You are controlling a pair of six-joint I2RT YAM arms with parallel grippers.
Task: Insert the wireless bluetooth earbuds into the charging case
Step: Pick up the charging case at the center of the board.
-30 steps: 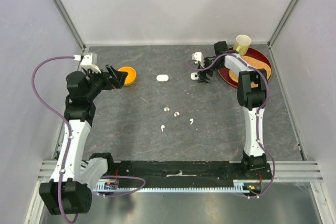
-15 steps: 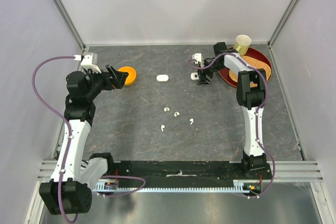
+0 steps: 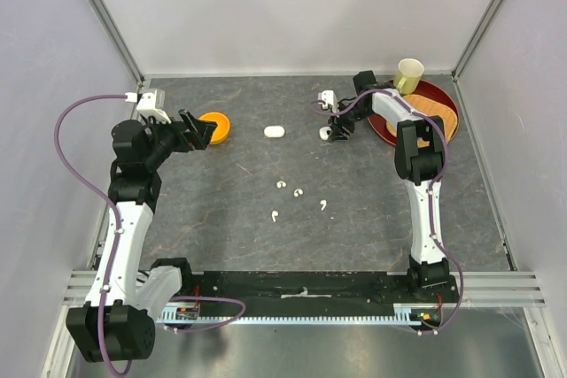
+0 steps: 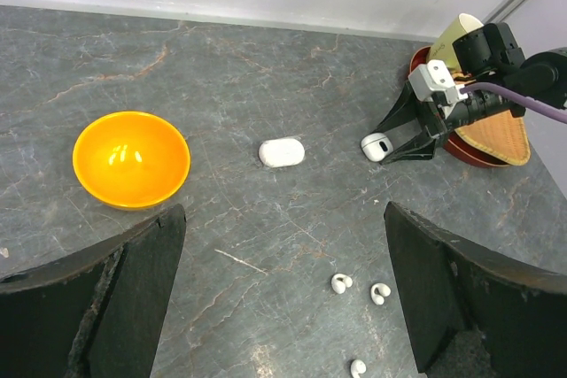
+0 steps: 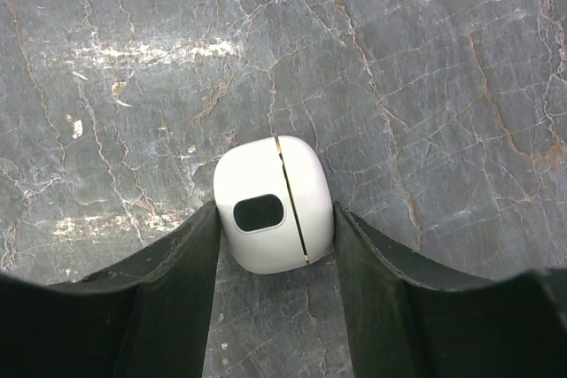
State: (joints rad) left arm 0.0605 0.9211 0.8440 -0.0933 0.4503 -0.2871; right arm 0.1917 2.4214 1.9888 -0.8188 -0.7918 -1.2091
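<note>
Four tiny white earbuds lie mid-table (image 3: 282, 185) (image 3: 299, 192) (image 3: 322, 204) (image 3: 275, 215); three show in the left wrist view (image 4: 341, 283) (image 4: 380, 293) (image 4: 357, 366). One closed white charging case (image 3: 274, 131) (image 4: 282, 153) lies free at the back. A second closed case (image 3: 325, 133) (image 5: 275, 204) (image 4: 375, 146) sits on the table between my right gripper's (image 3: 332, 128) (image 5: 275, 229) fingers, which press both its sides. My left gripper (image 3: 197, 128) (image 4: 283, 245) is open and empty, raised above the table beside the orange bowl.
An orange bowl (image 3: 216, 126) (image 4: 131, 158) stands back left. A red plate (image 3: 440, 101) with a woven mat and a yellow mug (image 3: 409, 73) stand in the back right corner, just behind the right arm. Walls enclose the table.
My right gripper has closed on the second case and now has its fingers against both of its sides. The left arm and earbuds have not moved.
</note>
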